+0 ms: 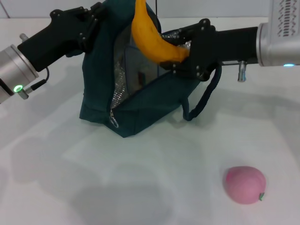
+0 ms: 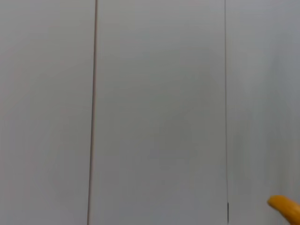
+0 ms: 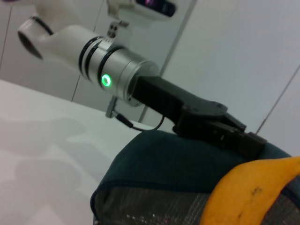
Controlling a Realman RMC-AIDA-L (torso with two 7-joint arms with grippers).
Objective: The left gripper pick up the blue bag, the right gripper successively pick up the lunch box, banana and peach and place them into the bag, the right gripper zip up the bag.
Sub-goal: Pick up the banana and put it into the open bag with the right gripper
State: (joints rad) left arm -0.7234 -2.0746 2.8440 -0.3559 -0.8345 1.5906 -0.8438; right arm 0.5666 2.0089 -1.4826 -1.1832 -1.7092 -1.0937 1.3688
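My right tool (image 1: pixel 180 58) is clamped on the lower end of the banana (image 1: pixel 149 35), just above the open mouth of the bag (image 1: pixel 136 93). The banana stands nearly upright, its upper end rising out of the head view, its held end over the foil lining. The right arm reaches in level from the bag's right side, silver wrist at the frame edge. My left tool (image 1: pixel 91 26) is closed on the upper left edge of the bag, holding that side up; its arm slants up to it from the bag's left, green light lit on the wrist. The bag's base rests on the white surface (image 1: pixel 140 187), one rope handle hanging off its right side. The peach (image 1: pixel 244 184) lies on the surface, well apart from the bag, in front and to its right.
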